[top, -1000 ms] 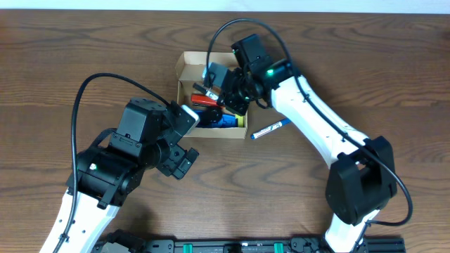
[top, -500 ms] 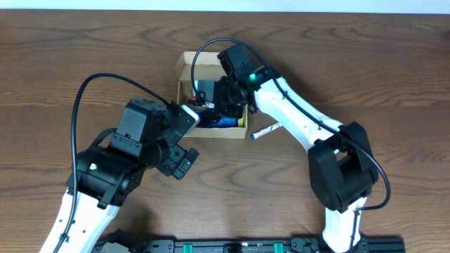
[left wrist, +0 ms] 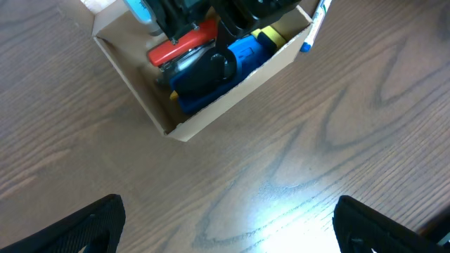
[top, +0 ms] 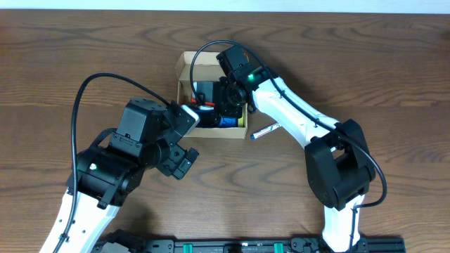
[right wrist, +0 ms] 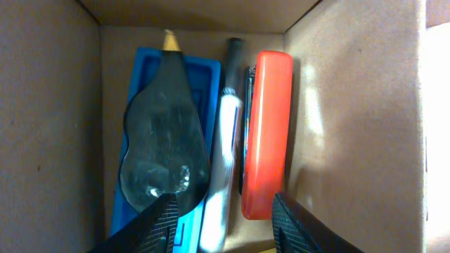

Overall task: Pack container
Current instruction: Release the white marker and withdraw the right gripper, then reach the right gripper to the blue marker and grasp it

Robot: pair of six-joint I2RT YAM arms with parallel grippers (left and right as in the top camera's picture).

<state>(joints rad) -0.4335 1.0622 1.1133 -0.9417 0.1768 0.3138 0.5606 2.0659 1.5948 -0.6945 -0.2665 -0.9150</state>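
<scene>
both jaws of the right gripper (right wrist: 223, 221) stand partly open, down inside the container (right wrist: 56, 105), pinching nothing. a white marker (right wrist: 226, 140) lies blurred in the gap between them, so i can't say it has settled. beside it on one side sits a red bar (right wrist: 266, 126), on the other a black teardrop piece (right wrist: 165, 147) lying on a blue case (right wrist: 204, 77). the box walls are close on either flank of the fingers, and that's the worry: lift out crooked and a fingertip could hook a wall, then drag or tip the box and spill the lot. out on the table (left wrist: 316, 161) a blue-and-white pen (top: 266, 130) lies just beside the container's outer corner, not packed, and a sliding box could knock it away. the left gripper (left wrist: 225, 228) hangs spread and empty, the container ahead of it and apart.
</scene>
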